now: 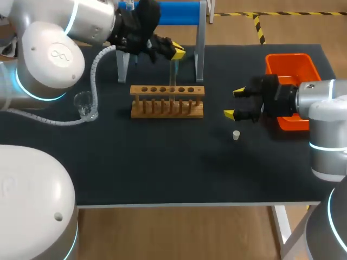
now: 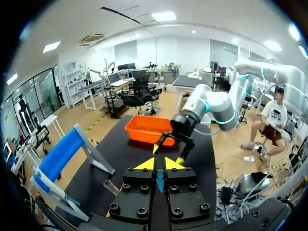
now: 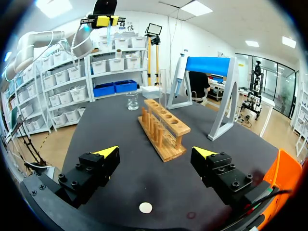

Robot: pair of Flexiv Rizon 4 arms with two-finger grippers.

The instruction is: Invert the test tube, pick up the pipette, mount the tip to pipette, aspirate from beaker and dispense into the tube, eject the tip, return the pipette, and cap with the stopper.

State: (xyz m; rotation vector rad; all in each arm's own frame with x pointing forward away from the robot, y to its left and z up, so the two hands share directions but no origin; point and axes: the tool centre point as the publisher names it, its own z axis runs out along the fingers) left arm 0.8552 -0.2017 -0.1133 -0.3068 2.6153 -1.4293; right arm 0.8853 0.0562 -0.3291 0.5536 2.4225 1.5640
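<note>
1. The left gripper (image 1: 174, 52) hung above the wooden rack (image 1: 167, 101) with its fingers clamped on a thin light-blue pipette tip. The tube stood upright, in one of the rack's holes. I judged the inverting step was done, with the tube in the rack and held by neither gripper. Which end was up could not be told
2. The right gripper (image 1: 234, 103) sat to the right of the rack, its fingers wide apart and holding nothing. It was probably parked there to stay out of the left arm's way until the pipette was due
3. The stopper (image 1: 236, 135), small and white, lay on the counter (image 1: 162, 173) to the right of the rack and nearer the robot, close by the right gripper. That put it handy for the capping at the end
4. The pipette (image 3: 179, 72) hung on the blue stand (image 1: 181, 12) behind the rack, not yet picked up. The beaker (image 1: 83, 104) stood to the left of the rack. The orange bin (image 1: 290, 66) stood well to its right, likely meant for the ejected tip
5. The counter was dark and matt, so the clear glass and the pale stopper showed well against it
</note>
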